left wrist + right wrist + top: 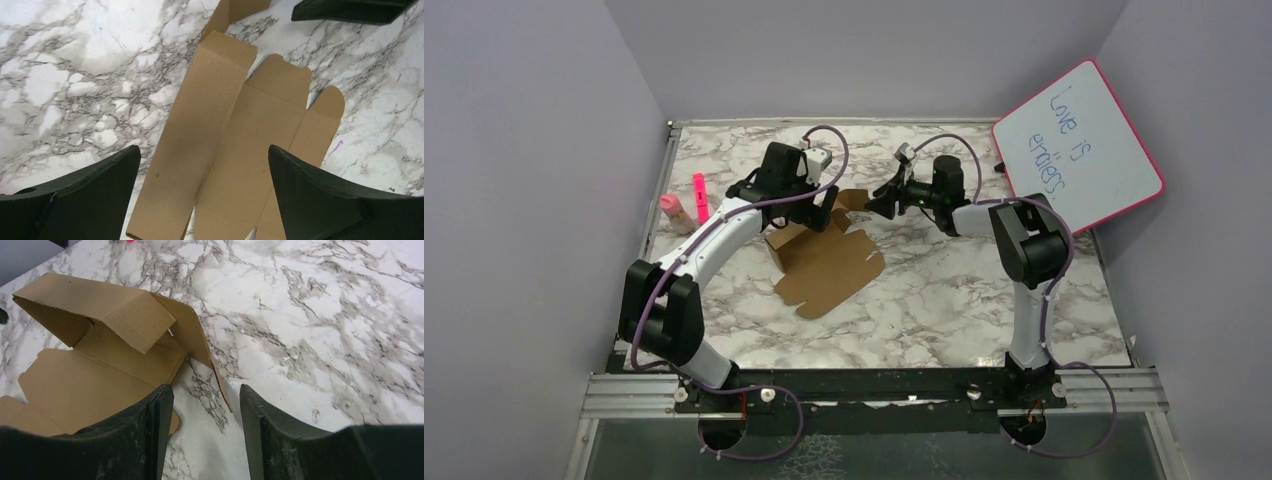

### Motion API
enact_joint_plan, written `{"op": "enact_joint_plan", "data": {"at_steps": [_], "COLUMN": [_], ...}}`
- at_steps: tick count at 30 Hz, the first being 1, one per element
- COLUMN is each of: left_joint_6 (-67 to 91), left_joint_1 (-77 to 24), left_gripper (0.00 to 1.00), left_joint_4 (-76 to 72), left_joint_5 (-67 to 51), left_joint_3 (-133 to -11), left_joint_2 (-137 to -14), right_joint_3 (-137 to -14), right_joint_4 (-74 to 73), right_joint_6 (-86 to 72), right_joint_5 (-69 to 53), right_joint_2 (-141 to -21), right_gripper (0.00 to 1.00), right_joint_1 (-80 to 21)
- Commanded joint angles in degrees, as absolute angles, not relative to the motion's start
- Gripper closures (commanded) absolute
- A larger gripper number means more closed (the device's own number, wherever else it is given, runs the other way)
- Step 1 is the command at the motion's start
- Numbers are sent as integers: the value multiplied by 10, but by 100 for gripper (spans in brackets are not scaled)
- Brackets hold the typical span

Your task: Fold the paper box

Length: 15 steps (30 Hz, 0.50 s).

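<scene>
The paper box point(829, 258) is a brown die-cut cardboard sheet lying mostly flat in the middle of the marble table, with some far panels folded up. My left gripper point(822, 216) hovers over its far left part. In the left wrist view the left gripper point(205, 155) is wide open above the box's flat panels point(240, 140), holding nothing. My right gripper point(880, 200) sits just right of the box's far edge. The right wrist view shows the right gripper point(206, 392) open, with the edge of a raised flap between its fingertips.
A pink-framed whiteboard point(1079, 145) leans at the back right corner. A pink marker point(701, 197) and a small pink-capped object point(674, 212) lie near the left wall. Grey walls close in the table on three sides.
</scene>
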State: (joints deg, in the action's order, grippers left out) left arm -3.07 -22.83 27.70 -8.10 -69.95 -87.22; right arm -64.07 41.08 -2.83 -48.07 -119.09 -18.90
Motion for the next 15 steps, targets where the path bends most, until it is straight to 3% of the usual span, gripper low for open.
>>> {"op": "enact_joint_plan", "data": {"at_steps": [1, 6, 15], "left_joint_6": [-62, -64, -64], "left_joint_1": [-224, -223, -216], "left_gripper": [1, 3, 14], "left_joint_4": [282, 282, 282], "left_joint_5": [-127, -107, -135], "left_joint_3": [-717, -718, -719], "left_joint_2": [-907, -932, -957], "right_joint_3": [-678, -701, -700], "right_joint_4": [439, 435, 422], "right_joint_6": [-27, -33, -22], "right_joint_5": [-542, -552, -575], "right_joint_2": [-1218, -1239, -1239], "right_gripper": [43, 48, 68], "right_joint_1": [-190, -191, -191]}}
